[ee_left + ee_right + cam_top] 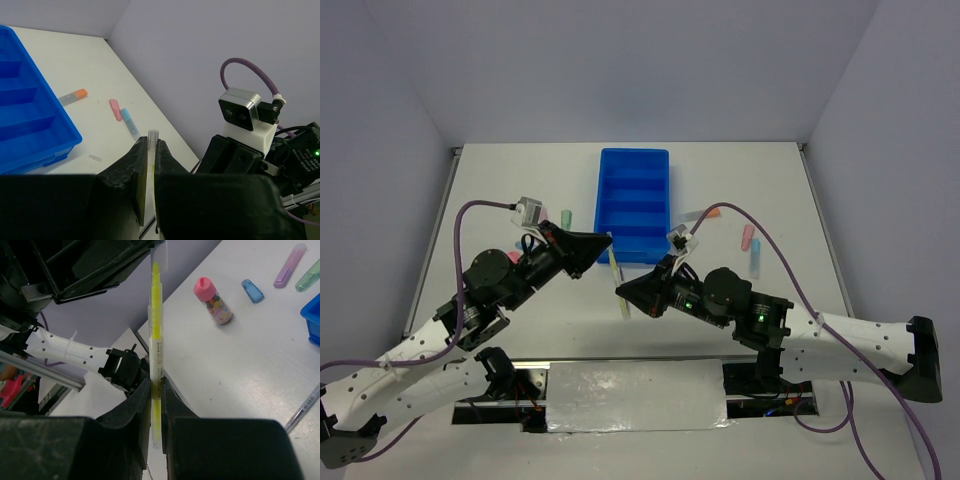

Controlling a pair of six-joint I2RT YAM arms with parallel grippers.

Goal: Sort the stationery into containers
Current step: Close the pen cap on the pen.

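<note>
A thin yellow pen (625, 308) in a clear sleeve hangs above the table in front of the blue tray (633, 200), held at both ends. My left gripper (607, 241) is shut on its clear tip (152, 136). My right gripper (621, 291) is shut on the pen's barrel (155, 330), which runs up to the left gripper's jaws. In the top view the pen sits just off the tray's near left corner. Loose on the table are a green piece (566, 217), an orange-grey marker (705, 214), a pink one (748, 236) and a blue one (757, 262).
The right wrist view shows a pink-capped bottle (212, 301), a blue cap (252, 290), a purple piece (290, 258), a green piece (309, 276) and a thin grey pen (302, 410). Both arms meet over the middle of the table. Walls close in the sides and back.
</note>
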